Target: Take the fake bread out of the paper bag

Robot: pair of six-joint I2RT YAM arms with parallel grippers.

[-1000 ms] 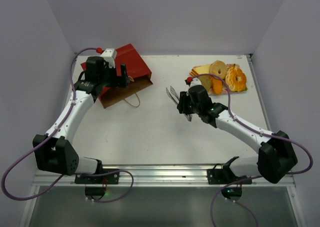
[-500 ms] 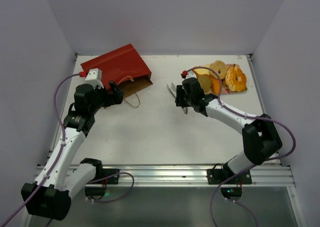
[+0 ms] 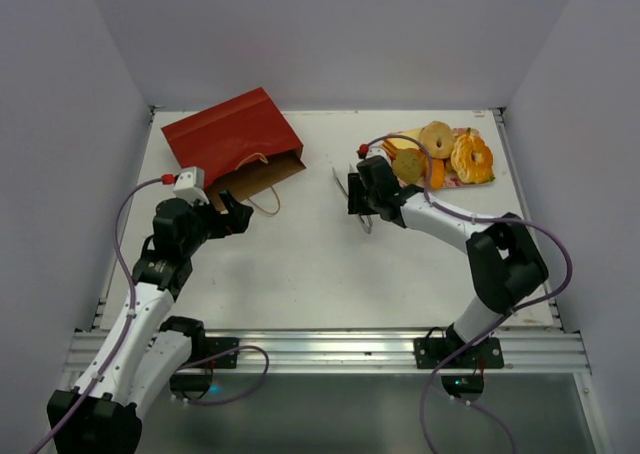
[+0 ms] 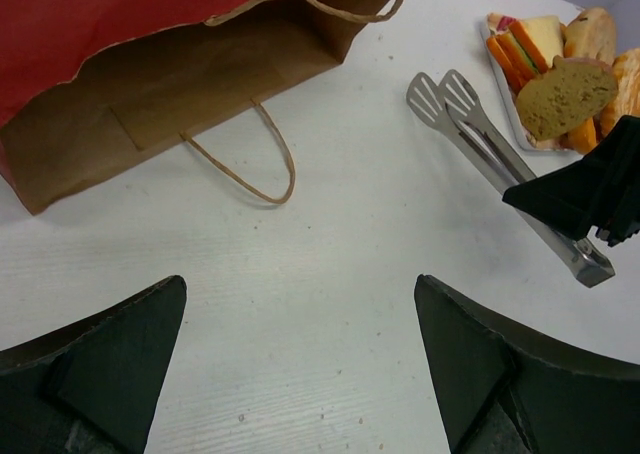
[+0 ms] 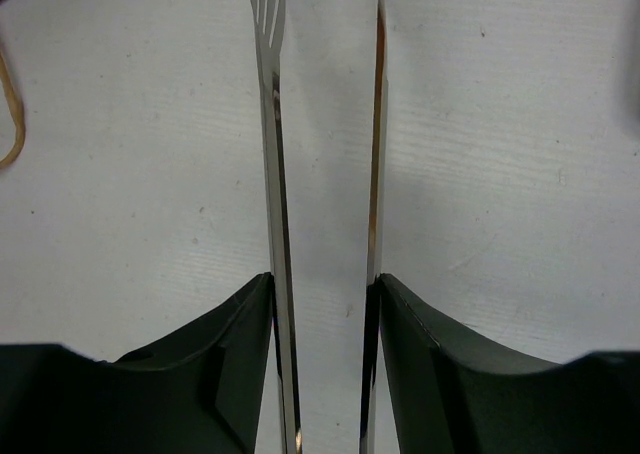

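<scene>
Nearest you, the left hand (image 4: 300, 319) hangs over the bare surface (image 3: 300, 264) with its fingers spread wide and nothing between them, pointing toward the mouth of the bag. A little farther out and to the right, the right hand (image 5: 322, 304) is pinching a pair of metal tongs (image 5: 272, 174) near their hinge end, one finger pressed on the outside of each arm. The tong tips stand apart and carry nothing. Beyond the left hand, the paper bag (image 3: 225, 134) lies flat on its side at the far left of the surface, with its mouth gaping toward the arms and one loop handle trailing out. What you can see of the brown inside holds no bread, though the deeper end under the red top panel is hidden from you. At the far right, well apart from the bag, the fake bread (image 3: 440, 139) sits piled on the tray (image 4: 522, 137): slices, ring-shaped pieces and a round one. By this reading the removal looks essentially finished, and what remains is at most a check of the bag's hidden back end and setting the tongs down
</scene>
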